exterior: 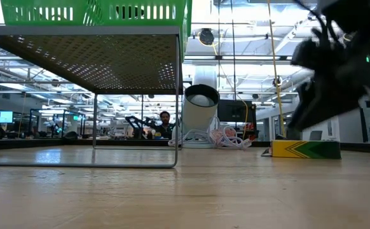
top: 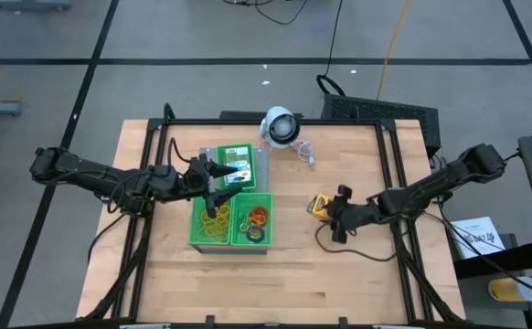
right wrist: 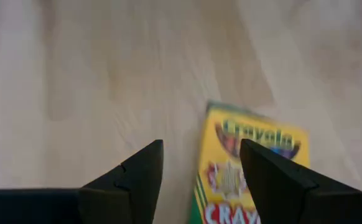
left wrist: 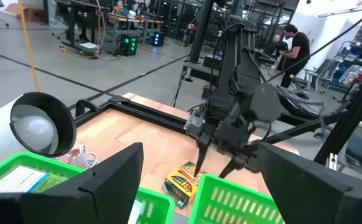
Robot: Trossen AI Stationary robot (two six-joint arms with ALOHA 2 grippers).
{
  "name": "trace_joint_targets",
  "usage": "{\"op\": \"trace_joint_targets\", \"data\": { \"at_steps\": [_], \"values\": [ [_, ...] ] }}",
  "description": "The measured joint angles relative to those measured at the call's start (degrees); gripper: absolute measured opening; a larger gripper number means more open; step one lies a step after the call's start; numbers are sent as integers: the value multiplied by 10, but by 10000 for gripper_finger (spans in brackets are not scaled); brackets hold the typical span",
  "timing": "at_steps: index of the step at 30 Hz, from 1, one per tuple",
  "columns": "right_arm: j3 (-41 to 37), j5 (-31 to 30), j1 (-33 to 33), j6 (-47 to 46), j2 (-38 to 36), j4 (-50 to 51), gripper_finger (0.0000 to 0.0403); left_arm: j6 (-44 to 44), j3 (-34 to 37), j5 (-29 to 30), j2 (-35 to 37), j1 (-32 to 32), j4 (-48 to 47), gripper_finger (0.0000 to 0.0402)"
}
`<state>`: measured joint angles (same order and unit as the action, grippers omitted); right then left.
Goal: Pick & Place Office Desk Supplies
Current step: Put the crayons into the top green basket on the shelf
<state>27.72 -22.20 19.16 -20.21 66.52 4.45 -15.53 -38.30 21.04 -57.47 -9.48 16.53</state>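
One crayon box (right wrist: 246, 168) is straddled off-centre by the spread right gripper (right wrist: 199, 165); it could be nudged aside.

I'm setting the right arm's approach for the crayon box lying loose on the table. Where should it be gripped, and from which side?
The crayon box lies flat on the wooden table, so come from above and close on its two long edges near the middle. The right hand, fingers open, sits off-centre; in its wrist view the box lies toward one finger, so shifting sideways over it first seems best.
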Motion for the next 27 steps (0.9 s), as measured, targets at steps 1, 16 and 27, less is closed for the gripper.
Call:
{"op": "trace_joint_targets", "data": {
  "at_steps": [1,16,27],
  "values": [
    [0,-1,0,1,15,5,204,0,0,0,0,0,0,322],
    [1,-74,1,37,131,6,167,2,0,0,0,0,-4,310],
    [0,-101,1,63,132,41,9,1,0,0,0,0,-4,310]
  ]
}}
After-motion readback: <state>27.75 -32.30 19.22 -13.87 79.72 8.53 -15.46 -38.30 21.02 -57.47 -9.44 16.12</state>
